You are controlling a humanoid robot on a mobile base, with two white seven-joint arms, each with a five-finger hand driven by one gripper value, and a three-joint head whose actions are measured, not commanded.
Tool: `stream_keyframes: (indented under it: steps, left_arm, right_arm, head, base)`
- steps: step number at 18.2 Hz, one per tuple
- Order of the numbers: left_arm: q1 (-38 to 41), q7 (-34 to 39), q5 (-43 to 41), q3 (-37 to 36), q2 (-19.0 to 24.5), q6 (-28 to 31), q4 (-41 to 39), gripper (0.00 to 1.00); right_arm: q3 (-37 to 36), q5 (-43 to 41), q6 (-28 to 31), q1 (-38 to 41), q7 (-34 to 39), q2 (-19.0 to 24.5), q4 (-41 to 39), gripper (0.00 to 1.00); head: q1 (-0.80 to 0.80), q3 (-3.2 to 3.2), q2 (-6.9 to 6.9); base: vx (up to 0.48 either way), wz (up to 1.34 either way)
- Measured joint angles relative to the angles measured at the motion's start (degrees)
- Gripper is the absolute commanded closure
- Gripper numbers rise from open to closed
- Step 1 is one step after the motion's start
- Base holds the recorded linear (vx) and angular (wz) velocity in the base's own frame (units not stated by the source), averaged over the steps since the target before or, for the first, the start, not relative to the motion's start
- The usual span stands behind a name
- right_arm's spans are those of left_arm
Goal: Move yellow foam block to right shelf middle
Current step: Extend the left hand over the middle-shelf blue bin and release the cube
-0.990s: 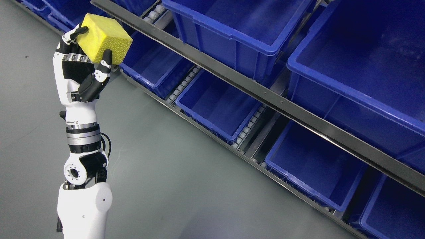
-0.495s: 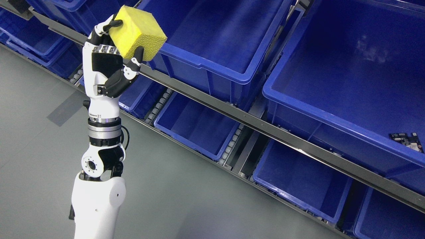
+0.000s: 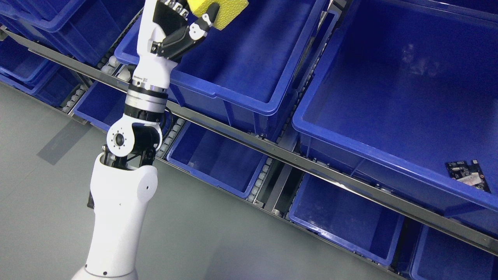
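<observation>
Head view. Left hand: raised to the top edge, partly cropped, fingers curled around yellow foam block, thumb pressed against the block's underside. Yellow foam block: held above the interior of the middle blue bin, lower portion only visible, remainder cut off by the frame edge. Left arm: entering from lower left, forearm crossing the front rim of the middle blue bin. Circuit board: lying in the large blue bin to the right of the middle blue bin, at that bin's near right corner. Shelf rail: running diagonally just below the middle blue bin. Change since half a second ago: whole scene shifted with camera motion; block formerly over the front left rim of the middle blue bin, now carried higher and further over its interior; grasp unchanged.
</observation>
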Motion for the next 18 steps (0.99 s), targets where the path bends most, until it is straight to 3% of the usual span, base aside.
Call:
stream_keyframes:
  steps: [4, 9, 11, 13, 14, 15, 18]
  left_arm:
    - [-7.0, 6.9, -2.2, -0.8, 0.0, 14.2, 3.1, 0.70]
    - [-14.1, 9.2, -3.4, -1.7, 0.0, 18.9, 10.2, 0.67]
    - [-15.7, 9.3, -3.7, -2.0, 0.0, 19.3, 13.0, 0.52]
    - [-17.1, 9.4, -3.9, -2.4, 0.0, 19.7, 16.0, 0.12]
    - [-17.6, 9.4, -4.2, -2.8, 0.0, 19.7, 17.3, 0.04]
    - [-18.1, 9.3, -4.5, -3.2, 0.0, 19.8, 18.4, 0.00]
    - [-19.1, 9.2, -5.5, -4.4, 0.0, 20.0, 21.0, 0.00]
  right_arm:
    - [0.0, 0.0, 0.0, 0.0, 0.0, 0.0, 0.0, 0.00]
    - [0.0, 0.0, -0.3, 0.0, 0.0, 0.0, 0.0, 0.00]
    - [0.0, 0.0, -0.3, 0.0, 0.0, 0.0, 0.0, 0.00]
    - [0.0, 0.0, -0.2, 0.0, 0.0, 0.0, 0.0, 0.00]
    - [0.0, 0.0, -0.1, 0.0, 0.0, 0.0, 0.0, 0.00]
    - [0.0, 0.0, -0.1, 0.0, 0.0, 0.0, 0.0, 0.00]
    - [0.0, 0.0, 0.0, 0.0, 0.0, 0.0, 0.0, 0.00]
  head:
    - [0.00, 0.00, 0.00]
    - [0.00, 0.00, 0.00]
    - [0.00, 0.00, 0.00]
    - [0.00, 0.00, 0.00]
    - [0.00, 0.00, 0.00]
    - [0.00, 0.00, 0.00]
    - [0.00, 0.00, 0.00]
  base:
    - [0.049, -0.07]
    - [0.028, -0.03]
    - [0.000, 0.00]
    - [0.000, 0.00]
    - [0.000, 0.00]
    - [0.000, 0.00]
    - [0.000, 0.00]
